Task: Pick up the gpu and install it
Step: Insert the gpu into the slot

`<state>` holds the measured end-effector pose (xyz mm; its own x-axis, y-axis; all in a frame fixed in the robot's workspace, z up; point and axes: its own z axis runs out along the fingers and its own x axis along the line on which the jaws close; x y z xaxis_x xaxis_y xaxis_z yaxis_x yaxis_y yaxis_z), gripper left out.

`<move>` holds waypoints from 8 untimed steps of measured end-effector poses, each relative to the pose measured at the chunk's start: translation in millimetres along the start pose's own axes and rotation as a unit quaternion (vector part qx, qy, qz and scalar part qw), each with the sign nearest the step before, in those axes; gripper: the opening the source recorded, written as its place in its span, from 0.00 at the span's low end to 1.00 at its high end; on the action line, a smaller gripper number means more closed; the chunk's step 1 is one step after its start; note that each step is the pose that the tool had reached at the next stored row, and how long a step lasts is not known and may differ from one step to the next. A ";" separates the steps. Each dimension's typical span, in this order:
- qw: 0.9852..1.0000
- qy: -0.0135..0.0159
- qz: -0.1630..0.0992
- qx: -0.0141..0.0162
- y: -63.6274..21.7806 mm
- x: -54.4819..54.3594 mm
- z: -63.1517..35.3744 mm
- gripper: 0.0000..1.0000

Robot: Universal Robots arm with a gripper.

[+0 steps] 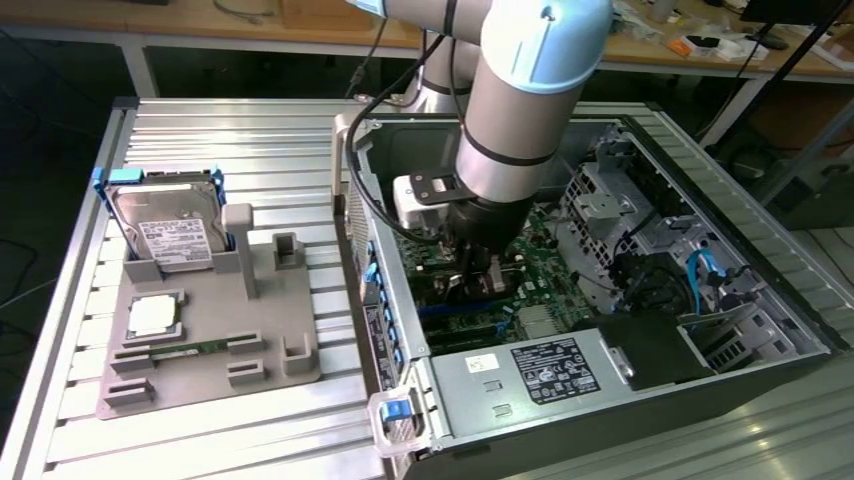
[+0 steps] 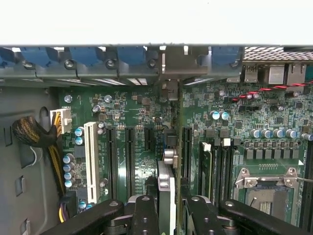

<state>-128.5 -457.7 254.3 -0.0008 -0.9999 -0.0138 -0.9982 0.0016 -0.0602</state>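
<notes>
Fingers (image 2: 167,215) pinching gpu (image 2: 166,188) edge-on, low centre of frame, just above motherboard (image 2: 142,122) slots inside open computer case (image 1: 747,270); hard drive (image 1: 171,232) upright, left, on bench (image 1: 227,135).

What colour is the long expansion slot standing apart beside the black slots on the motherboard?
White, seen best in the wrist view.
</notes>
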 end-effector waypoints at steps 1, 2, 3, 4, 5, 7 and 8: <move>1.000 0.000 0.000 0.000 0.1 0.0 0.7 0.27; 1.000 0.000 0.000 0.000 0.2 0.0 1.2 0.27; 1.000 0.000 0.000 0.000 0.3 0.0 1.7 0.27; 1.000 0.000 0.000 0.000 0.4 0.0 2.2 0.27; 1.000 0.000 0.000 0.000 0.5 0.1 2.6 0.27; 1.000 0.000 0.000 0.000 0.7 0.1 3.2 0.27; 1.000 0.000 0.000 0.000 0.7 0.1 3.5 0.27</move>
<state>-129.1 -457.7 250.8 -0.0007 -0.9999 -0.0137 -0.9982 0.0016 -0.0600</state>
